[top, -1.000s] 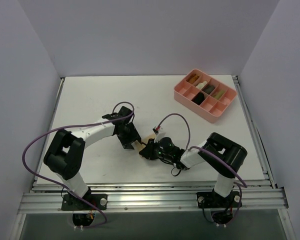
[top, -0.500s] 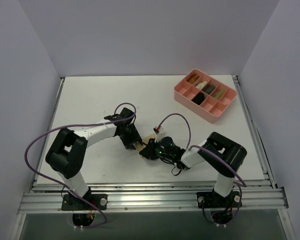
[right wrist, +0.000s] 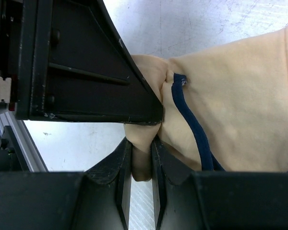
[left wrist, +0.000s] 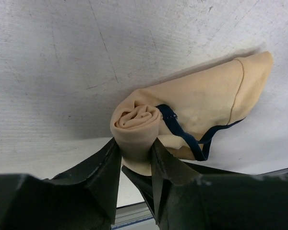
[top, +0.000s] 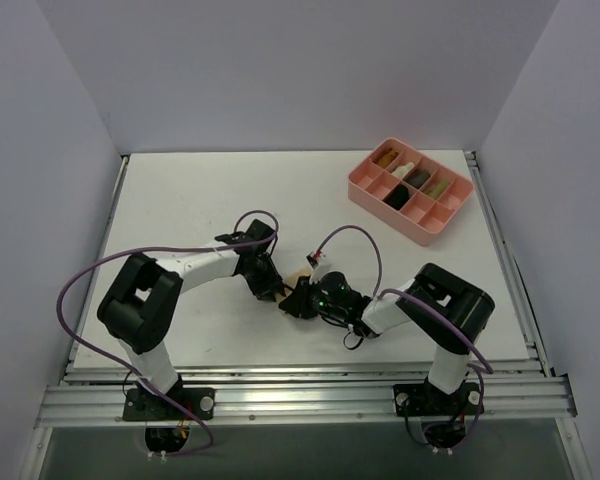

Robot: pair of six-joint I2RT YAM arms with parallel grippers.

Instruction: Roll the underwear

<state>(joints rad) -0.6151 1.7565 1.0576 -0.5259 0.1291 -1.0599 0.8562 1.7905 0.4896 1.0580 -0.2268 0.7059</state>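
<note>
The small tan soft-cloth underwear [left wrist: 206, 100] with thin dark trim lies half rolled at the middle of the white table [left wrist: 62, 57]. The roll's long axis runs into the left pincer [left wrist: 134, 144], which is clamped on the rolled end. The right pincer [right wrist: 140, 143] pinches a fold from the opposite side, and the flat tail trails away from both.

Legible text, labels, brands, numbers, signs: none, in all three views.
Surfaces looked over:
- underwear [left wrist: 201, 100]: plain tan cloth with dark trim, no tag or print to be read.
- pink tray [top: 425, 235]: unmarked.
- bench [top: 200, 190]: scuffs only.
- arm housings: any marking too small to read.
</note>
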